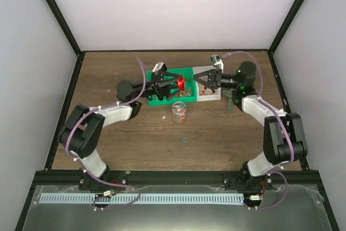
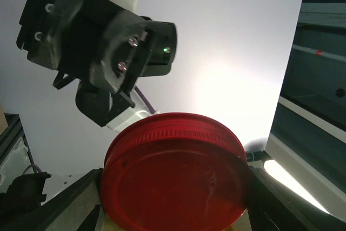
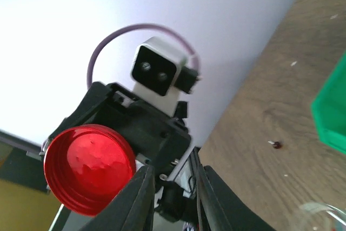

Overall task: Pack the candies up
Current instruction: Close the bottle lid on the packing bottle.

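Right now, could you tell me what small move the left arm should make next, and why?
Probably carry the red lid toward the clear jar: the left gripper is shut on the lid above the green tray, while the jar stands uncapped on the table with candies inside.

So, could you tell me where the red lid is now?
In the top view, the red lid sits in the left gripper over the green tray, facing the right gripper, beyond the clear jar.

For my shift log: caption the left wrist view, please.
Left pincer grips the red lid by its rim, the right arm looming opposite.
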`<state>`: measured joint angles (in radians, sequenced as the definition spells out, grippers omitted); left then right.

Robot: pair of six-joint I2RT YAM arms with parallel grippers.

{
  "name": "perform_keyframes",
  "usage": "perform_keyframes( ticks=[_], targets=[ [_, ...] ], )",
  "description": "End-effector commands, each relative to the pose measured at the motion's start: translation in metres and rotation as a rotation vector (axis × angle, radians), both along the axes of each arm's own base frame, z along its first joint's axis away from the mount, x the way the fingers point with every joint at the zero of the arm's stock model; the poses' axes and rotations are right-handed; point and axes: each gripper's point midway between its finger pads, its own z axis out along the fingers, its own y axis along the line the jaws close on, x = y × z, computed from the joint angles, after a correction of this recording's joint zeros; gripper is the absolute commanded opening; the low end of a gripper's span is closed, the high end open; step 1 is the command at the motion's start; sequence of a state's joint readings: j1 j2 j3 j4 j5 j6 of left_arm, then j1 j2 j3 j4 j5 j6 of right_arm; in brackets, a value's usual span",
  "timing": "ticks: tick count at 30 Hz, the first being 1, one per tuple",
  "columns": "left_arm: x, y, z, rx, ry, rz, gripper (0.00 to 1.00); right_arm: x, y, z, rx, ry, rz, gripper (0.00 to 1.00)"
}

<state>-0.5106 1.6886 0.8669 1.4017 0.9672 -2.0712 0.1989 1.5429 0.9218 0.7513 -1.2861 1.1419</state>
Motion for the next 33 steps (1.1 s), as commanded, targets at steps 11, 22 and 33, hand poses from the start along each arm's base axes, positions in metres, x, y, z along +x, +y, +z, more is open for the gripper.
perform_keyframes(
  ticks=[11,22,33],
  targets=[
    [0.029,-0.008,-0.032,0.315,-0.051,0.069,0.66,0.003,-0.047,-0.009,0.014,0.042,-0.170,0.24],
    [0.052,0.016,-0.074,0.836,-0.092,0.174,0.65,0.008,-0.047,-0.021,0.011,0.074,-0.169,0.25],
    [0.031,0.029,-0.113,1.287,-0.166,0.070,0.64,0.016,-0.046,-0.024,0.008,0.084,-0.164,0.25]
  ],
)
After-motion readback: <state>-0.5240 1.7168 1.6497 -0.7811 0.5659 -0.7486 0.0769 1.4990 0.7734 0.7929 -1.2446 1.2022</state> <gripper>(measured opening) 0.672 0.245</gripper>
